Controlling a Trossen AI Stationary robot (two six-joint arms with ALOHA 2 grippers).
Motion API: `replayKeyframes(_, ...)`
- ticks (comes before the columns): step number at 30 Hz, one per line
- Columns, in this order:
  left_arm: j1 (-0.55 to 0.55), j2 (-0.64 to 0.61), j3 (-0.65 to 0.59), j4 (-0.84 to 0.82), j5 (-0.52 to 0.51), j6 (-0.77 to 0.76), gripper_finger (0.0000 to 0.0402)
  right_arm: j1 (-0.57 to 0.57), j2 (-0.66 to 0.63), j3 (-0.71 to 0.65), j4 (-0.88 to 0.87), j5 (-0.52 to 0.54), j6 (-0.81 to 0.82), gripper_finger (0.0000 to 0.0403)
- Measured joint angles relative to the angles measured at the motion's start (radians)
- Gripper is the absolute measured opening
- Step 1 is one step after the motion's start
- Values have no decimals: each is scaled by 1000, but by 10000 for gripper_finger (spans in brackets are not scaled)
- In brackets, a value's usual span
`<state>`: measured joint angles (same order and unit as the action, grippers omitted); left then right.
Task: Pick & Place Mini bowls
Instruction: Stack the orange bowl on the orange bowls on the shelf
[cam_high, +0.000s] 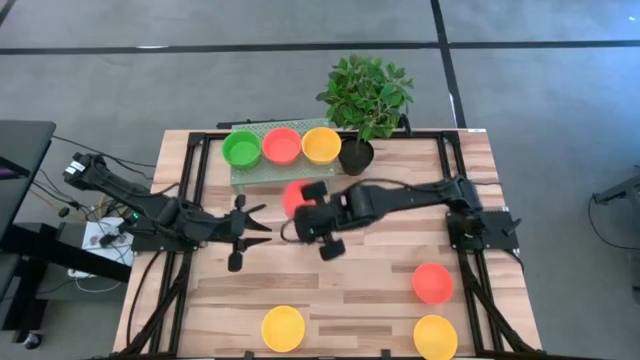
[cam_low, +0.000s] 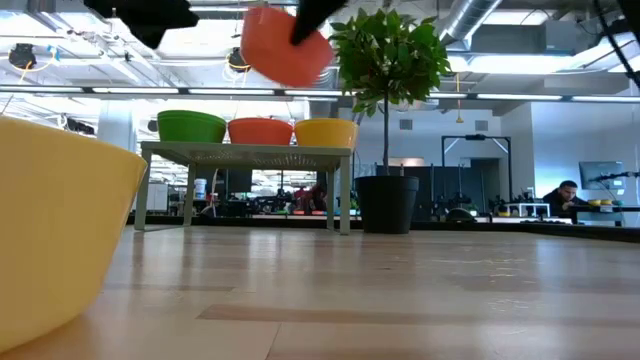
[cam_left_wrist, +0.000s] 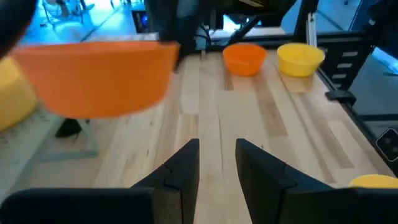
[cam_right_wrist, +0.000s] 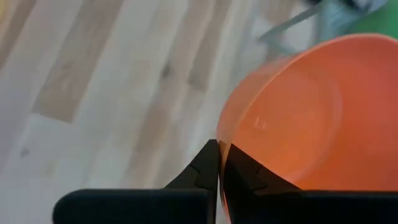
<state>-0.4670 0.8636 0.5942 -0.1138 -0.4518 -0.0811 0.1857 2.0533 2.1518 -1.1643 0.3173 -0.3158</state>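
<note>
A red-orange mini bowl (cam_high: 293, 196) hangs in the air over the table's middle, near the white rack (cam_high: 262, 172), with my right gripper (cam_right_wrist: 219, 155) shut on it. The low view shows this bowl (cam_low: 285, 45) high above the rack (cam_low: 245, 152). On the rack stand a green bowl (cam_high: 241, 148), a red one (cam_high: 282, 145) and a yellow one (cam_high: 321, 144), each on its base. My left gripper (cam_high: 262, 226) is open at the table's left of middle, its fingers (cam_left_wrist: 186, 165) bare; the lifted bowl (cam_left_wrist: 99, 65) hangs ahead of it. My right gripper pinches the lifted bowl's rim (cam_right_wrist: 219, 134), one finger inside the bowl (cam_right_wrist: 239, 165) and one outside. The fingers slant down at it from the table's right. The bowl is clear of table and rack and hangs tilted.
A potted plant (cam_high: 362, 110) stands beside the rack's right end. On the table rest a red bowl (cam_high: 432, 283) at the right, a yellow bowl (cam_high: 435, 337) near the front right corner and another yellow bowl (cam_high: 283, 327) at the front middle. Bare wood lies between them.
</note>
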Motion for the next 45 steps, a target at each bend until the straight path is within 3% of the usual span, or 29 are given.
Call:
replayKeyframes(5, -11, -101, 0, -119, -132, 13, 106, -66, 85, 208, -33, -3, -141, 7)
replayKeyframes(10, -11, -171, -1, -159, -161, 24, 106, -129, 124, 183, 28, -2, -293, 6)
replayKeyframes(17, -11, -176, -1, -159, -161, 50, 106, -189, 156, 188, 134, -2, -344, 4)
replayKeyframes(35, -10, -142, -2, -159, -161, 58, 106, -330, 160, 183, 202, -5, -388, 4)
replayKeyframes(45, -10, -142, -2, -155, -161, 55, 106, -372, 160, 183, 195, -66, -367, 5)
